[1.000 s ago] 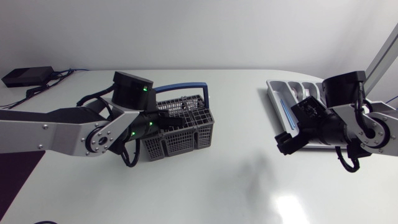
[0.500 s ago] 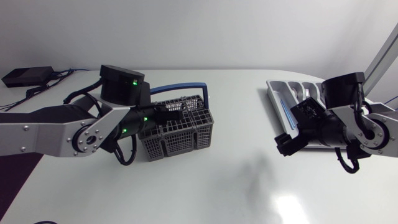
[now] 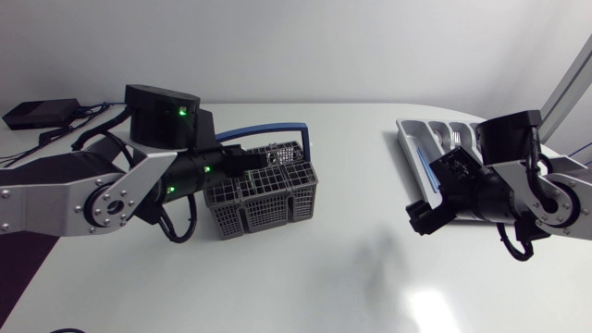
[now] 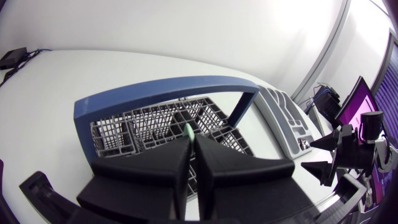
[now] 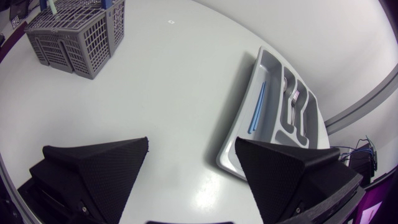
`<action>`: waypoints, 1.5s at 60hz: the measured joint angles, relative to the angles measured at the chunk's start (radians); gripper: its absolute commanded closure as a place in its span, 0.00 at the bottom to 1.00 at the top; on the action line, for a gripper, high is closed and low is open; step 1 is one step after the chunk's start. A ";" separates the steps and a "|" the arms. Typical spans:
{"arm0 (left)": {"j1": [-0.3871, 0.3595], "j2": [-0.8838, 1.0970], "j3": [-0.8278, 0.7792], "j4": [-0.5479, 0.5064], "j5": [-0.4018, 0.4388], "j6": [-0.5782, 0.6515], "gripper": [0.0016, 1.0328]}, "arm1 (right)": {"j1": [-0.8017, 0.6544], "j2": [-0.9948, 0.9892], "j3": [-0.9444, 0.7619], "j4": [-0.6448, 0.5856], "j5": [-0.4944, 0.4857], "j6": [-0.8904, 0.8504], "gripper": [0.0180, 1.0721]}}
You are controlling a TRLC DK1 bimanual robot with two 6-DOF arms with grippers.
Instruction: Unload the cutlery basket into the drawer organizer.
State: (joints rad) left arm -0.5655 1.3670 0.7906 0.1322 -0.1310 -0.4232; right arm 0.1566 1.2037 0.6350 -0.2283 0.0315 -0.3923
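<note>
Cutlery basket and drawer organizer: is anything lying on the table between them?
Nothing. The right wrist view shows bare table from the cutlery basket to the drawer organizer; in the head view only the open right gripper hangs over it.

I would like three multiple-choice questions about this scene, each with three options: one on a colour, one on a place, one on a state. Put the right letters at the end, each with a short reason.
1. What colour is the handle of the cutlery basket? A red; B blue; C yellow.
2. Where does the drawer organizer lie? A inside the basket; B close to the right gripper; C beneath the basket.
3. In what state is the right gripper? A open and empty; B shut on a fork; C shut on the handle.
Answers: 1 B, the arch over the basket is blue. 2 B, it lies on the right part of the table, near that gripper. 3 A, its fingers stand wide apart with only table between them.
</note>
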 measured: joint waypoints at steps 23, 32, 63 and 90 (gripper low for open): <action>0.000 -0.077 -0.018 0.000 0.005 0.123 0.96 | 0.008 -0.009 -0.010 0.000 0.001 0.000 0.05; 0.000 -0.112 -0.018 -0.023 0.039 0.200 0.96 | 0.016 -0.010 -0.013 0.000 0.004 0.000 0.05; -0.032 -0.227 -0.018 -0.097 0.069 0.324 0.96 | 0.077 -0.109 -0.047 0.001 0.013 -0.020 0.05; -0.087 -0.289 0.027 -0.303 0.074 0.058 0.96 | 0.092 -0.360 -0.053 -0.119 -0.226 -0.042 0.05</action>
State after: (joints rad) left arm -0.6525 1.0779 0.8177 -0.1707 -0.0566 -0.3656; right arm 0.2482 0.8440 0.5819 -0.3470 -0.1947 -0.4343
